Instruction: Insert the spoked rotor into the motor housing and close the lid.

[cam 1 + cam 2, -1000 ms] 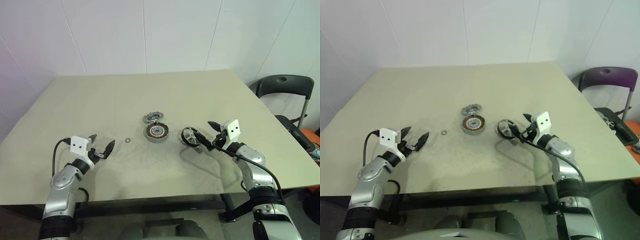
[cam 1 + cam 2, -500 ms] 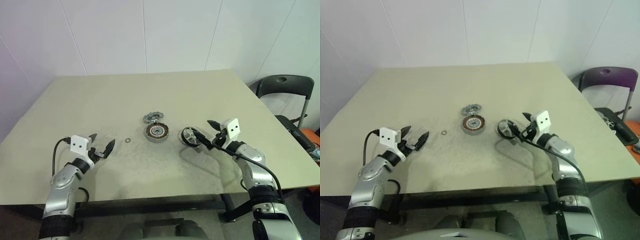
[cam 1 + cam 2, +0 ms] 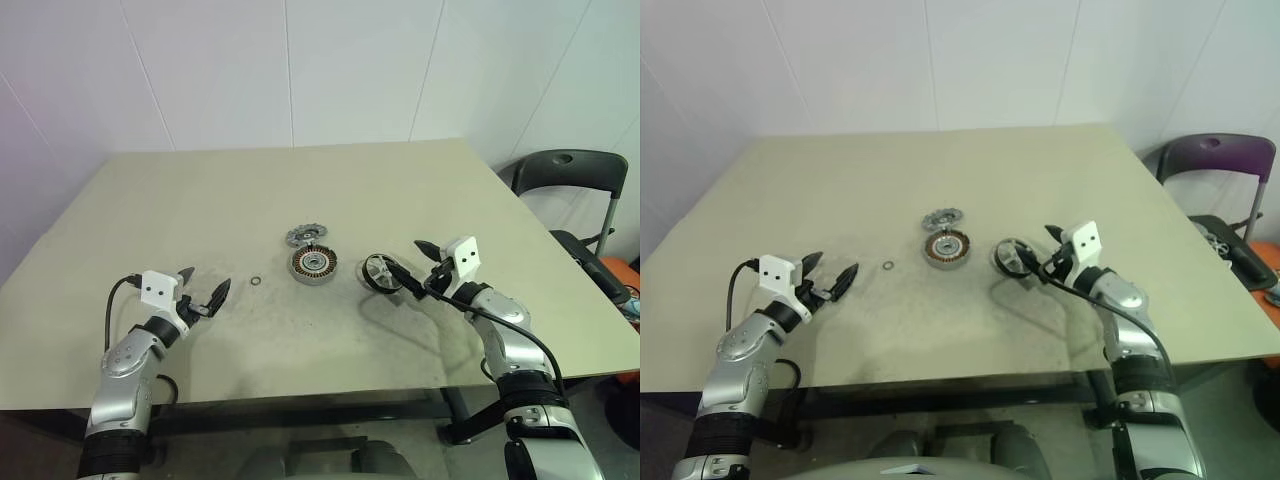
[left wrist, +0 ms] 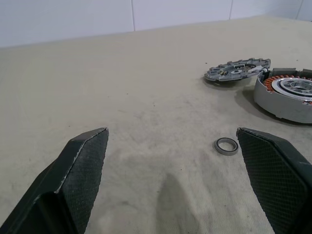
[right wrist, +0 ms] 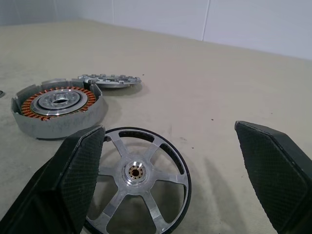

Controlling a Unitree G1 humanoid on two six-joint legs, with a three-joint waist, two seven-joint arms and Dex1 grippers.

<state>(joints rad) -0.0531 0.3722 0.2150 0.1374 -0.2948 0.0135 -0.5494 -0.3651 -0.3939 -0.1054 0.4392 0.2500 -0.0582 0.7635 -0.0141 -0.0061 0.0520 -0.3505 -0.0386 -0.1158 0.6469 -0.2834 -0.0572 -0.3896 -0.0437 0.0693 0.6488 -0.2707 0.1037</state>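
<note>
Right gripper point(image 3: 408, 266) nearest the wheel, fingers spread wide and empty.
The spoked rotor point(image 5: 138, 178) rests tilted at lower centre of the right wrist view, just ahead between the fingers; the motor housing point(image 5: 57, 107) sits upper left beyond it, and the left gripper point(image 3: 203, 286), also wide, stands well apart.

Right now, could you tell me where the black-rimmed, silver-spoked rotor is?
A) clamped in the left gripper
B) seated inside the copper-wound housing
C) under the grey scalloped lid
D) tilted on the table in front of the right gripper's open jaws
D: the black-rimmed, silver-spoked rotor rests tilted on the table, just ahead of the open right gripper.
</note>
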